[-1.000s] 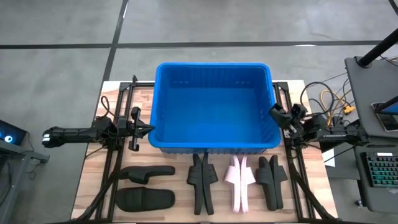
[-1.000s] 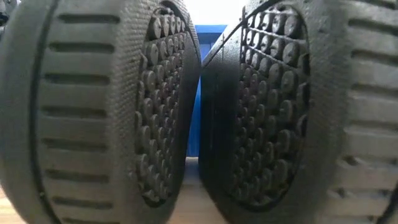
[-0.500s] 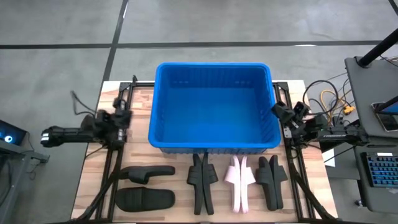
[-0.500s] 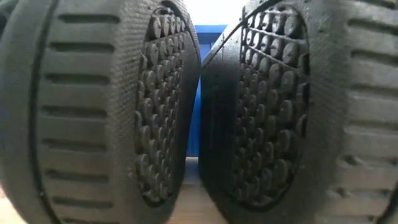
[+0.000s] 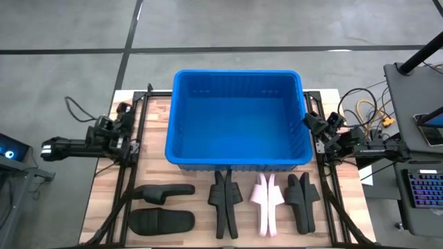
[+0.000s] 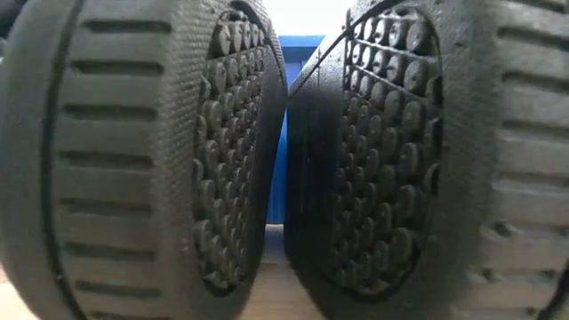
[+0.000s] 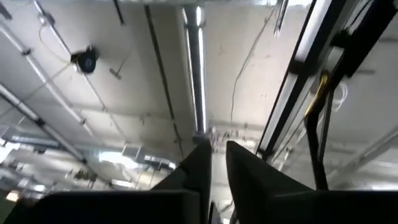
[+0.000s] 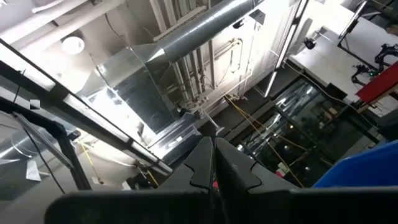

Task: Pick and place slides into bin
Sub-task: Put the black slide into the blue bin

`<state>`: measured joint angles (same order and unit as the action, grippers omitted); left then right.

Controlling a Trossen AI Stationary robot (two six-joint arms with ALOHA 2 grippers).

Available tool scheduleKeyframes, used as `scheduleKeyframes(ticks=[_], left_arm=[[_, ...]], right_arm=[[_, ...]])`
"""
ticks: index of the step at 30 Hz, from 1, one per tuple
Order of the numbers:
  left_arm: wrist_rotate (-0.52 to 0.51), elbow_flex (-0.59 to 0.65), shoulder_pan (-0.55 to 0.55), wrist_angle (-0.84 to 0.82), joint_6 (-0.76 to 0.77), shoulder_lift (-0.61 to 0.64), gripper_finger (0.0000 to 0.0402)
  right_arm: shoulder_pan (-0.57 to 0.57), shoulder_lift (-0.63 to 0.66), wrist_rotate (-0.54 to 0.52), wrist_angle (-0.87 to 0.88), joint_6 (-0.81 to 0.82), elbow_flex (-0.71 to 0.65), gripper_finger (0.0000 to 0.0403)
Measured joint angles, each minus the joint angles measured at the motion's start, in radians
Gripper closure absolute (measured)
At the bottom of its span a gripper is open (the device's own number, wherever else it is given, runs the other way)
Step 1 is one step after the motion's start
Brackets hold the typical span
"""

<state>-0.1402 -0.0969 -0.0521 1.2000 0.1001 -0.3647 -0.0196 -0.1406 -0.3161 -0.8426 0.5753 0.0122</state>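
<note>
The blue bin (image 5: 235, 117) stands on the wooden table's far half. In front of it, along the near edge, lie the slides. Two black ones (image 5: 163, 207) are at the left. A black pair (image 5: 225, 200), a pink pair (image 5: 266, 200) and another black pair (image 5: 302, 199) each lie side by side. In the low view two black soles (image 6: 133, 160) fill the picture, with a strip of the bin (image 6: 284, 133) between them. My left gripper (image 5: 119, 119) (image 7: 217, 149) is drawn back left of the bin, pointing up, its fingers a narrow gap apart. My right gripper (image 5: 309, 123) (image 8: 213, 144) stays shut beside the bin's right wall, also pointing up.
Dark frame rails (image 5: 131, 180) run along the table's left and right sides. Cables (image 5: 363, 111) and a desk with a keyboard (image 5: 422, 187) are off the right edge. Bare wood (image 5: 149, 117) shows between the left arm and the bin.
My left gripper has pulled back from the bin's left wall toward the table's left edge, risen, and tipped from roughly level to pointing upward. The slides and the bin have not moved.
</note>
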Motion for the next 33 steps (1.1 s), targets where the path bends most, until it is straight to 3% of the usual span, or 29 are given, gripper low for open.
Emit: scheduleKeyframes(ticks=[6, 9, 16, 21, 28, 33], left_arm=[[0.074, -0.155, 0.000, -0.180, 0.179, -0.155, 0.0254], [0.113, -0.253, 0.000, -0.291, 0.270, -0.203, 0.0231], [0.157, -0.499, 0.004, -0.662, 0.451, -0.282, 0.0226], [0.158, -0.675, 0.049, -0.962, 0.470, -0.367, 0.0226], [0.185, -0.922, 0.139, -1.187, 0.470, -0.561, 0.0226], [0.186, -1.099, 0.210, -1.348, 0.483, -0.700, 0.0226]], right_arm=[[0.000, 0.000, 0.000, 0.000, -0.001, 0.000, 0.0394], [0.000, 0.000, -0.034, -0.001, -0.009, 0.000, 0.0394], [0.000, 0.000, -0.078, -0.006, -0.003, 0.000, 0.0394], [0.000, 0.000, -0.078, -0.005, 0.005, 0.000, 0.0394], [0.000, 0.000, -0.070, -0.006, 0.011, 0.000, 0.0394], [0.000, 0.000, -0.070, -0.006, 0.105, 0.000, 0.0394]])
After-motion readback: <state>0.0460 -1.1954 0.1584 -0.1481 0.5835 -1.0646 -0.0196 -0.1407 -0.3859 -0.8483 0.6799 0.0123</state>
